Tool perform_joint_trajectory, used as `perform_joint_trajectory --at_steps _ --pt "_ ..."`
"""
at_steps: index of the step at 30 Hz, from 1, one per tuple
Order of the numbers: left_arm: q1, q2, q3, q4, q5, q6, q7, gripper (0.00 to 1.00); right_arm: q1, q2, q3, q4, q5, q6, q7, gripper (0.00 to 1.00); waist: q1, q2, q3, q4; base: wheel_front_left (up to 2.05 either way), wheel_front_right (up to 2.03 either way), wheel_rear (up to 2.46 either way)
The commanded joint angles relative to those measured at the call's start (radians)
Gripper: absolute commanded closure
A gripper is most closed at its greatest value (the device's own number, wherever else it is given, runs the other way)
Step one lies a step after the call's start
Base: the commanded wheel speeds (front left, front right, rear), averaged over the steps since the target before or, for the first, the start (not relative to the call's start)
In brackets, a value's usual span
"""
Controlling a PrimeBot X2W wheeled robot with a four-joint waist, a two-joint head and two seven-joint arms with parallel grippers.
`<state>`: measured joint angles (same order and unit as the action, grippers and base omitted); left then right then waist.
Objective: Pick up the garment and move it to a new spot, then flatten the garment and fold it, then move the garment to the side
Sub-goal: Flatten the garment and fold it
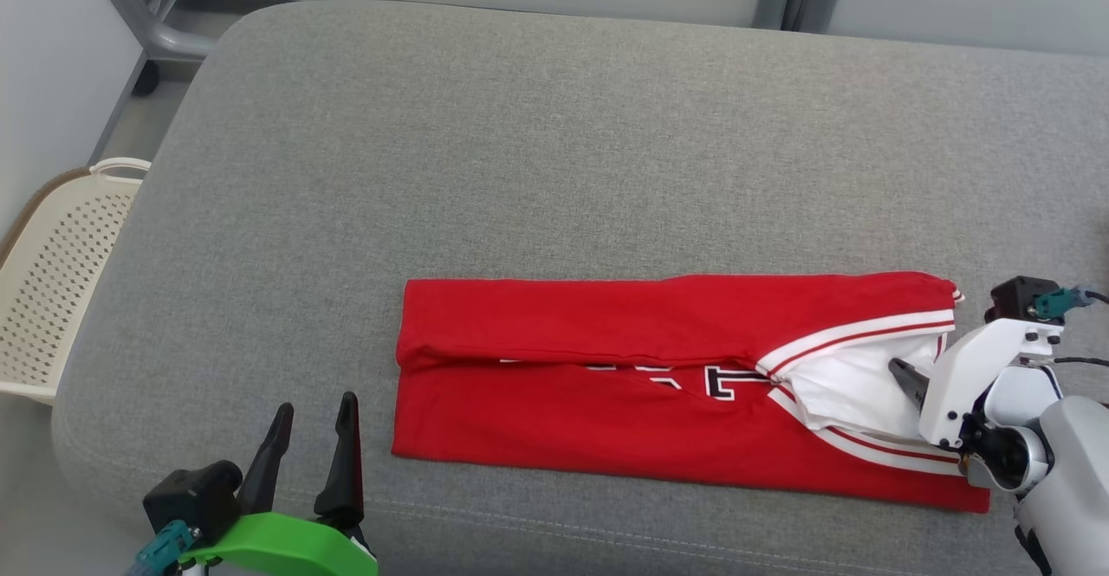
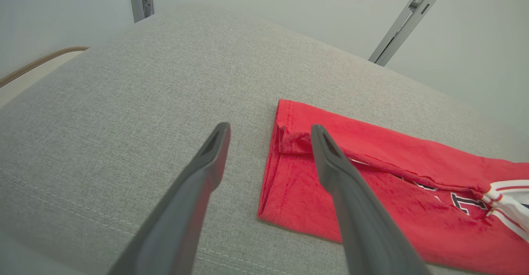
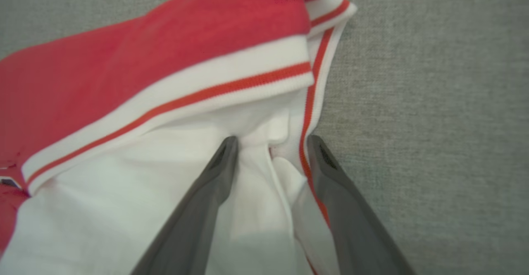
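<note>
Red garment (image 1: 606, 411) folded into a long strip, lying on the grey cushion (image 1: 520, 169), front-right part. Right gripper (image 3: 270, 142) at its collar end, fingers spread, a ridge of white lining between the tips; whether they already press the cloth is unclear. Left gripper (image 1: 314, 416) wide apart, holding nothing, over cushion near the strip's hem end, apart from it

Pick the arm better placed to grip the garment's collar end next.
Right. The right pincer straddles white fabric at the garment's collar end, jaws apart; the left pincer hangs open beside the opposite end.
</note>
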<state>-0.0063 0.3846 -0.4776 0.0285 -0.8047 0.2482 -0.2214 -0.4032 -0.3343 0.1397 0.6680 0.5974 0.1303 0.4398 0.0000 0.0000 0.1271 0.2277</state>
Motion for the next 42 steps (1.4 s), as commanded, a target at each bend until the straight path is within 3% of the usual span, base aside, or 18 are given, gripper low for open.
perform_joint_trajectory --at_steps 1,2,14,28,34,42 --pt "-0.011 -0.002 0.005 -0.004 0.002 0.007 -0.004 0.00 0.010 0.014 0.035 0.005 0.010 0.001 0.014 0.83 0.0000 0.0000 0.002 -0.003 0.00 0.00 0.00" --pt "-0.011 -0.002 0.005 -0.005 0.001 0.007 -0.005 0.00 0.009 0.009 0.048 -0.001 0.010 0.001 0.008 1.00 0.0000 0.0000 0.003 -0.006 0.00 0.00 0.00" --pt "-0.015 -0.001 0.007 -0.007 0.006 0.008 -0.011 0.00 -0.060 -0.037 0.075 -0.034 0.050 0.000 -0.057 1.00 0.0000 0.0000 -0.008 -0.064 0.00 0.00 0.00" --pt "-0.026 -0.004 -0.001 -0.029 0.017 0.016 -0.010 0.00 -0.085 -0.211 -0.013 -0.117 0.041 0.000 -0.014 1.00 0.0000 0.0000 -0.018 -0.176 0.00 0.00 0.00" --pt "-0.026 -0.002 -0.002 -0.028 0.016 0.015 -0.010 0.00 -0.071 -0.183 -0.026 -0.197 0.052 0.000 0.014 1.00 0.0000 0.0000 -0.023 -0.206 0.00 0.00 0.00" --pt "-0.030 -0.006 -0.010 -0.024 0.014 0.015 -0.006 0.00 -0.026 -0.139 0.067 -0.408 0.083 0.000 0.065 1.00 0.0000 0.0000 -0.041 -0.211 0.00 0.00 0.00"
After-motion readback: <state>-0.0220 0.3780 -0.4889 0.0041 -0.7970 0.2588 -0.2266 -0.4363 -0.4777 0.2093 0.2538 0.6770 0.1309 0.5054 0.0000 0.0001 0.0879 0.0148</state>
